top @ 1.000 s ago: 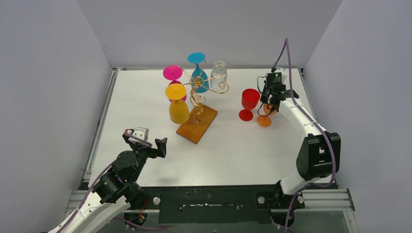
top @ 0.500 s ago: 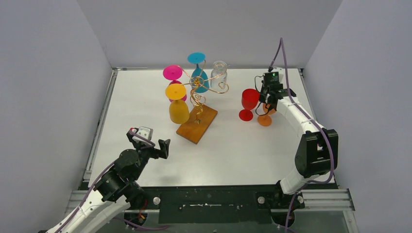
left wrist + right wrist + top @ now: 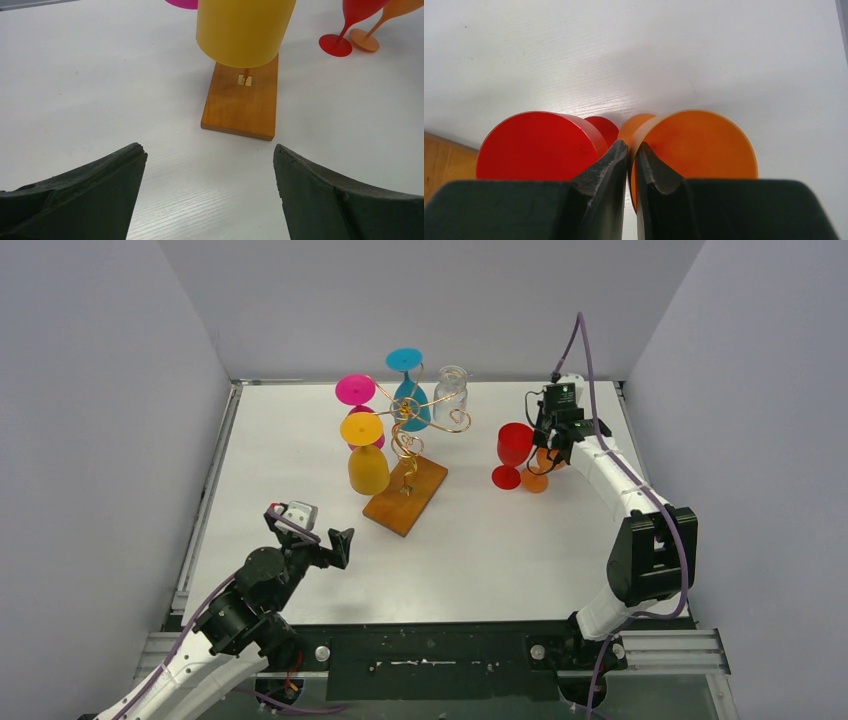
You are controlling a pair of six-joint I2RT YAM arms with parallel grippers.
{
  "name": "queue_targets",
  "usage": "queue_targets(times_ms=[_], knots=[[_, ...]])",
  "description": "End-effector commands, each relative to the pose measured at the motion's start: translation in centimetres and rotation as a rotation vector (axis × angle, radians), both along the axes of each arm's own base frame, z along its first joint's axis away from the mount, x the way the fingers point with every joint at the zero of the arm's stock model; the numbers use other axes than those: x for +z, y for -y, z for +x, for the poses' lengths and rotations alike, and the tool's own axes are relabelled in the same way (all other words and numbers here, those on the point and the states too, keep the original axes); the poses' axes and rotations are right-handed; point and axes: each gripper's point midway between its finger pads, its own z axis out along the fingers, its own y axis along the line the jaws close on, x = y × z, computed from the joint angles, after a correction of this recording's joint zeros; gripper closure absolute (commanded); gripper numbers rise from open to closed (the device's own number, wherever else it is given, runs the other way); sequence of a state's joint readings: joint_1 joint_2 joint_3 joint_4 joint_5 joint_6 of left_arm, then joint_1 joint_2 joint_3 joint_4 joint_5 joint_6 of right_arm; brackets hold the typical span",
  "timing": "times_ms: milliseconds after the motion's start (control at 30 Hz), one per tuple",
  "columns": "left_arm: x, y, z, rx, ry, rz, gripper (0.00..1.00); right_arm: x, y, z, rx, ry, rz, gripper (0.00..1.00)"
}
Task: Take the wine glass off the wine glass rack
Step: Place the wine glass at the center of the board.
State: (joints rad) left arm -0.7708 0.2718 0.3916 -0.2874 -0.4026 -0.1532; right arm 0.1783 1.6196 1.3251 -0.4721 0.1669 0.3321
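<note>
The wine glass rack (image 3: 405, 426) is gold wire on a wooden base (image 3: 420, 498), at the table's middle. A yellow glass (image 3: 368, 468), a magenta glass (image 3: 355, 390), a teal glass (image 3: 405, 360) and a clear glass (image 3: 451, 390) hang on it upside down. My right gripper (image 3: 549, 444) is shut on the rim of an orange glass (image 3: 704, 145), whose foot (image 3: 535, 481) is beside a red glass (image 3: 514, 445). The orange glass leans in the left wrist view (image 3: 385, 15). My left gripper (image 3: 318, 530) is open and empty, in front of the base (image 3: 245, 100).
The red glass stands upright on the table, right of the rack, its foot (image 3: 335, 45) touching or nearly touching the orange foot (image 3: 364, 40). Grey walls close the table on three sides. The yellow glass (image 3: 242, 30) hangs over the base's near end.
My right gripper has carried the orange glass a little to the left, up against the red glass. My left gripper has edged slightly right and forward.
</note>
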Motion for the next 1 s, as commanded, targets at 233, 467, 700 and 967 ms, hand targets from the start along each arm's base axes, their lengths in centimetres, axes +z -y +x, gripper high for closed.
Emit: queue_targets(times_ms=[233,467,700,967], knots=[[2.7,0.7,0.1,-0.026,0.054,-0.047,0.03,2.2,0.2,1.3,0.004,0.05,-0.045,0.88],[2.3,0.8,0.3,-0.029,0.043,-0.036,0.03,0.8,0.1,1.3,0.007,0.011,-0.068,0.87],[2.4,1.0,0.2,-0.038,0.04,-0.032,0.03,1.5,-0.2,1.3,0.024,0.018,-0.077,0.84],[2.3,1.0,0.3,-0.038,0.041,-0.028,0.03,2.4,-0.1,1.1,0.019,0.027,-0.085,0.84]])
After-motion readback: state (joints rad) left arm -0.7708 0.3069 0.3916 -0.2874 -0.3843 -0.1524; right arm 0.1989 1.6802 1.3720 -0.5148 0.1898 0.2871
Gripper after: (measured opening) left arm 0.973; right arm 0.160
